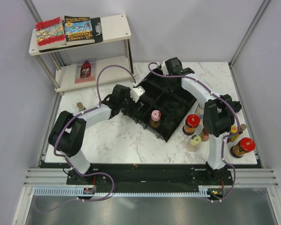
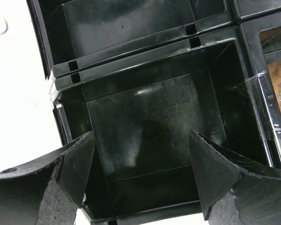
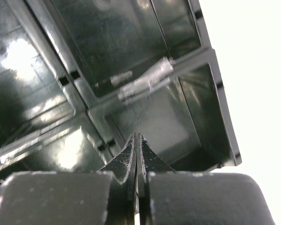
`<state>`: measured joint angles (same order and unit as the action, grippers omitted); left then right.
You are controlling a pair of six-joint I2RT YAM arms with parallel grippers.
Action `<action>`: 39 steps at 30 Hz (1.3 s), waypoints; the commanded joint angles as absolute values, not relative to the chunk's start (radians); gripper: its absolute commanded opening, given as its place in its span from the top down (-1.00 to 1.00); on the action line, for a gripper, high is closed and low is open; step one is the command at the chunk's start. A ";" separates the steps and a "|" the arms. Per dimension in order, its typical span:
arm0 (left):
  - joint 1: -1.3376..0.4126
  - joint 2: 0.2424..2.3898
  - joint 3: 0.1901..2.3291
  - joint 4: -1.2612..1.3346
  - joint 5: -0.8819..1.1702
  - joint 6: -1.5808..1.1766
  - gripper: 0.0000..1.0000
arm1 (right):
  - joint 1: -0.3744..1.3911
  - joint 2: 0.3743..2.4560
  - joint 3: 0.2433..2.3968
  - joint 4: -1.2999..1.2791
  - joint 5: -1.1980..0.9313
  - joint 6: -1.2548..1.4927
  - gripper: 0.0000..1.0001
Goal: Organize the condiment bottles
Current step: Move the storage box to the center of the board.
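We had the left tool (image 2: 143,159) spread open and empty, an unfilled tray (image 2: 131,61) pocket directly below it. The right tool (image 3: 137,140) was clenched on nothing, tips over a corner pocket. We read that as nudging the skewed tray square, not picking. The pink-capped bottle (image 1: 155,116) sat in a pocket nearside of both tools. The other bottles (image 1: 192,123) stood on the bench (image 1: 117,140), most of them right of the right tool, not yet sorted.
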<state>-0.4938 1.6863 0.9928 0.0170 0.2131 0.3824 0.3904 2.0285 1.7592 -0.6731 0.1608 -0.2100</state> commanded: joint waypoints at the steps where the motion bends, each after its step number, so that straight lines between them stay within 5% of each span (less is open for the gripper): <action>1: -0.492 1.684 0.989 0.048 0.229 0.408 -0.74 | 0.391 2.083 1.816 -0.630 0.175 -0.222 1.00; 39: -0.666 1.509 0.868 -0.255 0.419 0.414 -0.70 | 0.515 2.152 1.795 -0.587 0.060 -0.207 1.00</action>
<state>-0.6506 1.5341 0.8814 -0.2001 0.3698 0.3904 0.4946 2.1284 1.7638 -0.6201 0.0753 -0.2081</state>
